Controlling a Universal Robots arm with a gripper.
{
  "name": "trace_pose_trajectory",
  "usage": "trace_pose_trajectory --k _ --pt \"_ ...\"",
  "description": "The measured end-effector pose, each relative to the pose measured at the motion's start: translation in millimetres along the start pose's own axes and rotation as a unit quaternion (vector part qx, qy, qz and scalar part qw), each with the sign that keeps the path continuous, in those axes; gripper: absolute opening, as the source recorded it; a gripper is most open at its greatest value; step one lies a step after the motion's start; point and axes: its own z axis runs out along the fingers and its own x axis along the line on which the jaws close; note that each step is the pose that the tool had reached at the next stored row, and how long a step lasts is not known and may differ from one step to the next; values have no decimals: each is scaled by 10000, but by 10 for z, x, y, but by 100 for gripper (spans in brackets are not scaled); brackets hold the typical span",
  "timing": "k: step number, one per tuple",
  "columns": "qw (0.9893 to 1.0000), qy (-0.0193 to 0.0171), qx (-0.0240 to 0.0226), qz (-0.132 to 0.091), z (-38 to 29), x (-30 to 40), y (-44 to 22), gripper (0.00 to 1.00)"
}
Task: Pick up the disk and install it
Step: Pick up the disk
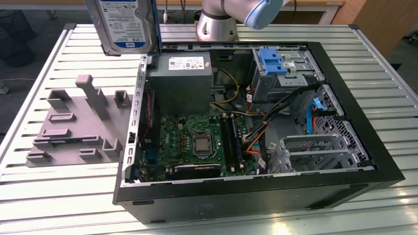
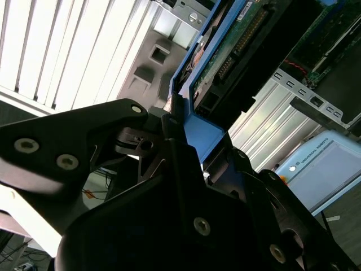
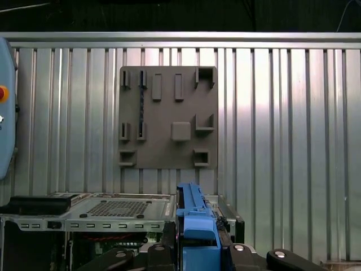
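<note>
The disk (image 1: 126, 25) hangs upright above the slatted table, past the far corner of the open computer case on the exterior view's left. Its blue-and-white label faces the camera and a blue rail runs along its edge. In the second wrist view my gripper (image 2: 186, 129) is shut on the disk's blue rail (image 2: 198, 131), and the drive's green circuit board (image 2: 237, 39) shows beyond it. The first wrist view looks straight down, with my gripper (image 3: 197, 249) clamped on the blue rail (image 3: 194, 223) above the case's edge.
The open computer case (image 1: 365, 164) lies on its side with a motherboard (image 1: 189, 142), a grey power supply (image 1: 179, 83) and a drive bay holding a blue bracket (image 1: 273, 61). A grey fixture plate (image 1: 78, 122) sits on the table (image 1: 39, 196) beside it. The arm's base (image 1: 219, 22) stands behind.
</note>
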Motion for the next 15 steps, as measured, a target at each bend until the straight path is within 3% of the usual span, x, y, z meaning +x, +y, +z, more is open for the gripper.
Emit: trace_pose_trajectory --k 15 --pt "10000 0 0 0 -2 0 -62 37"
